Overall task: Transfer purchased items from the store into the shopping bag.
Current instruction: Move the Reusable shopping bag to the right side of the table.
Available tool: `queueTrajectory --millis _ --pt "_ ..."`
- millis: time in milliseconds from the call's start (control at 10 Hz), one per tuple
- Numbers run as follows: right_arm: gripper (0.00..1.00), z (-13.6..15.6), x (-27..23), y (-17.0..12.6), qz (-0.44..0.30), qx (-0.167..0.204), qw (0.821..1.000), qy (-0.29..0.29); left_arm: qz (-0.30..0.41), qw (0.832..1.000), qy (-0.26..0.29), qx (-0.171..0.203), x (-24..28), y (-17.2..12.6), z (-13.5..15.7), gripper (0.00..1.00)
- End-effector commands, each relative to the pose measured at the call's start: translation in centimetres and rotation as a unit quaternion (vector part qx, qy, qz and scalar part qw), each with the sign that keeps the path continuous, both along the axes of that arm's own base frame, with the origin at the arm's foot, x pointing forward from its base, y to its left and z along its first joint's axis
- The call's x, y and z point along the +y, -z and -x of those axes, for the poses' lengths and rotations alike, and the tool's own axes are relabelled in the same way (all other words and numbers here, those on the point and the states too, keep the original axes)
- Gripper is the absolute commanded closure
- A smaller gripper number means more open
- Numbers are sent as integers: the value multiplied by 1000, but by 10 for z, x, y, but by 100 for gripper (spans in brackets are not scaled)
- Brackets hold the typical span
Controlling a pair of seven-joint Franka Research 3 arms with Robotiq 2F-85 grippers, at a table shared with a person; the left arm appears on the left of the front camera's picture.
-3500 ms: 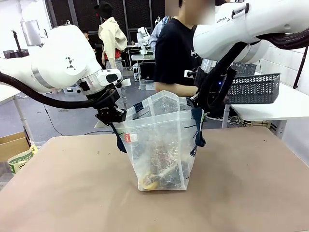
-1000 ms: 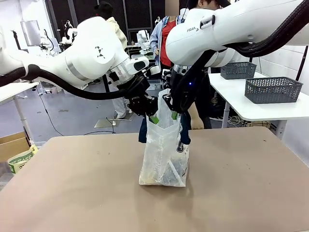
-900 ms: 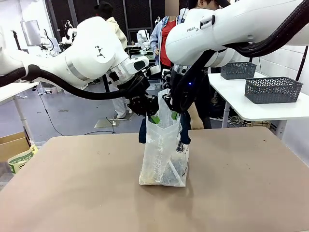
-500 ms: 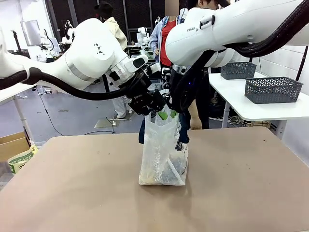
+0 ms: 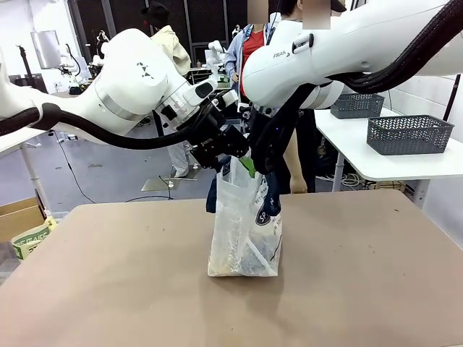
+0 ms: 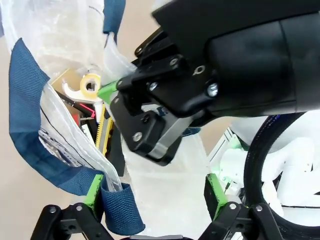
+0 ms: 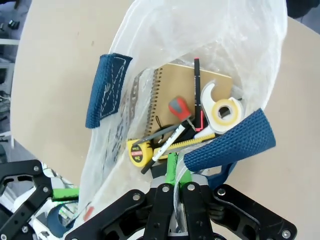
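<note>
Above the left of the shopping bag, the left claw is spread wide with nothing gripped, though a blue strap lies against one finger. The bag is stood on the bench, with the purchased items gathered at its bottom. At the bag's upper right, the right claw is pinched shut on its rim. Should the open claw be drawn away, the strap could be snagged and the bag tipped over.

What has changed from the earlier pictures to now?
Both arms came together, narrowing the bag; then the left gripper opened and let it go. The right gripper stays shut on the rim; the bag still stands on the table.
</note>
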State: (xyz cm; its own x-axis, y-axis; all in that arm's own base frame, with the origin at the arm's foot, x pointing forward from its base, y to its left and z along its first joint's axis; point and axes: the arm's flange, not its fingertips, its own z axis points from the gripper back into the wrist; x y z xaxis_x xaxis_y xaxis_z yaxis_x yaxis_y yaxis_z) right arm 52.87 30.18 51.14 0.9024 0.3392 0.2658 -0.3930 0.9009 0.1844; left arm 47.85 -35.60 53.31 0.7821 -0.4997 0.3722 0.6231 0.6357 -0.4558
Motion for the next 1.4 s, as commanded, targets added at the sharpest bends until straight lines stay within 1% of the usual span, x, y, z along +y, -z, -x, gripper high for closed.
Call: queueTrajectory --millis 0,200,500,800,900,1300 --pt "100 -6 8 2 -12 -3 1000 10 19 1000 10 -8 7 5 7 0" --pt "100 -9 13 1 -20 7 1000 23 16 1000 10 -7 4 9 8 0" --pt "100 -9 20 -1 -26 21 999 40 -12 1000 10 -17 -8 13 10 0" --pt "100 -8 24 2 -24 26 999 37 -17 999 16 -29 -20 15 10 0" --pt "100 -9 25 3 -23 28 998 44 -17 999 15 -30 -22 15 10 0" --pt "100 -9 27 5 -21 33 998 49 -24 999 -12 -38 -25 14 13 0"
